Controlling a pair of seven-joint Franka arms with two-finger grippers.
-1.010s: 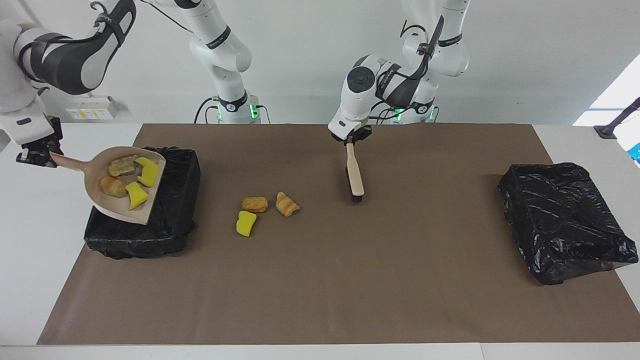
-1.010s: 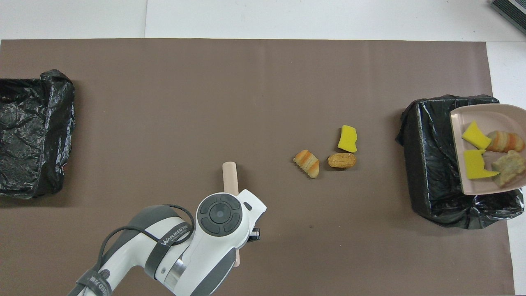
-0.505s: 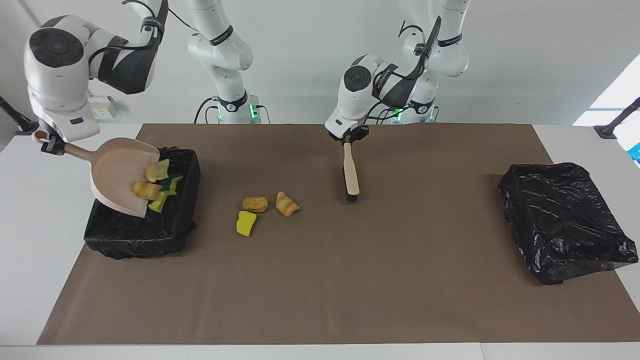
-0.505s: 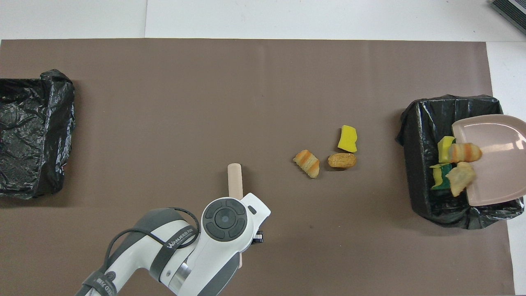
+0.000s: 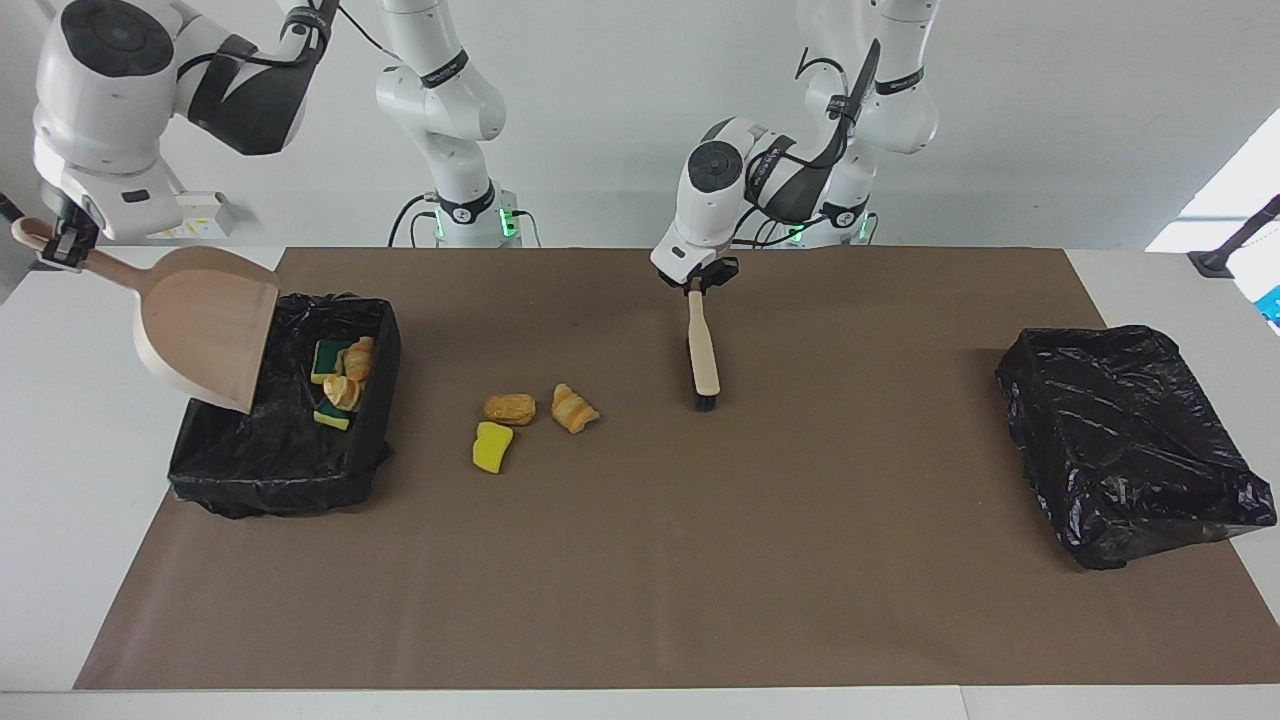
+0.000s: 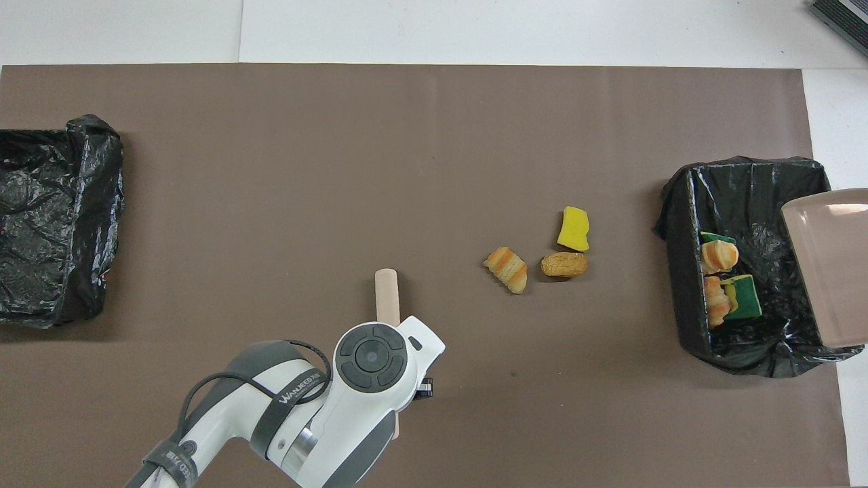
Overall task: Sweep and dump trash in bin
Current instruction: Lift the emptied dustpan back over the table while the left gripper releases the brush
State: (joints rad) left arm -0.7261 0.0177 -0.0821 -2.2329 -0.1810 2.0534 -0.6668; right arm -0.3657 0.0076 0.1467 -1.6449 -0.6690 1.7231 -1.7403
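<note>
My right gripper [image 5: 62, 245] is shut on the handle of the beige dustpan [image 5: 205, 325], which is tipped steeply over the black-lined bin [image 5: 285, 465] at the right arm's end of the table. The pan [image 6: 831, 264] looks empty. Several scraps of trash [image 5: 340, 385] lie in that bin [image 6: 680, 203]: pastries [image 6: 719, 256] and green-backed sponge [image 6: 744, 298]. Three scraps lie on the brown mat: a yellow sponge [image 5: 492, 447] [image 6: 574, 228], a bread piece [image 5: 509, 407] [image 6: 564, 265] and a croissant [image 5: 574, 408] [image 6: 507, 269]. My left gripper [image 5: 697, 281] is opening around a brush [image 5: 703, 345] whose bristle end is down at the mat.
A second black-lined bin [image 5: 1130, 440] [image 6: 47, 217] stands at the left arm's end of the table. In the overhead view the left arm's wrist covers most of the brush; only its tip [image 6: 386, 295] shows.
The right gripper rose and tipped the dustpan steeper; the scraps slid off it into the bin. The left gripper and brush shifted slightly.
</note>
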